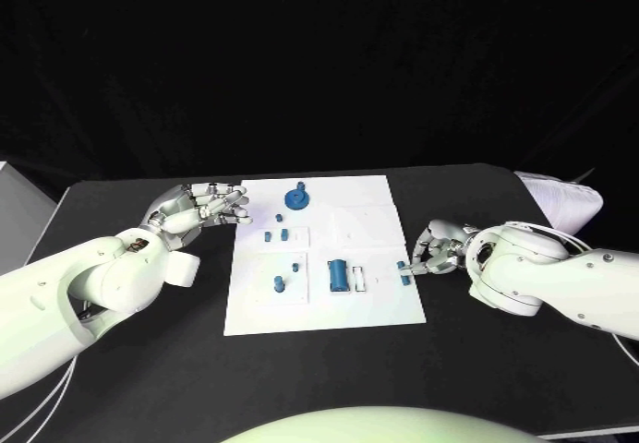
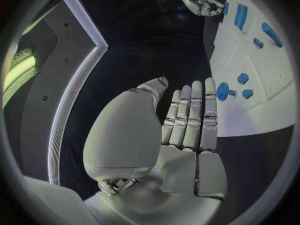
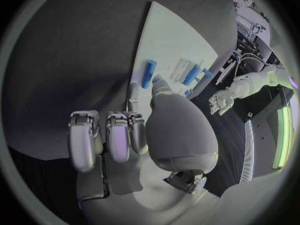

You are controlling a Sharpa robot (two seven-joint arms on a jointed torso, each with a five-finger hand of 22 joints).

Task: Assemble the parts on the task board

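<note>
Silver-fingered, reaching the right hand (image 1: 433,254) to the small blue plastic peg (image 1: 403,269) lying at the white flat task board's (image 1: 359,198) right edge, grip unclear, probably for pickup, while parking the empty, spread left hand (image 1: 199,208) off its left edge.

Head camera looking down from above, wrist fisheyes close behind each robot hand, all sharing the task board (image 1: 326,254).

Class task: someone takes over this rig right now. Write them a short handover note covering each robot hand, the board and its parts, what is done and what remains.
Left robot hand: open, holding nothing, beside the task board's left edge.
Right robot hand: fingers curled at the board's right edge, next to a small blue part; whether it grips that part is unclear.
Parts: the large blue part, small pegs and blue block lie apart on the board.
Done: no joined parts visible. Left: the assembly.
</note>
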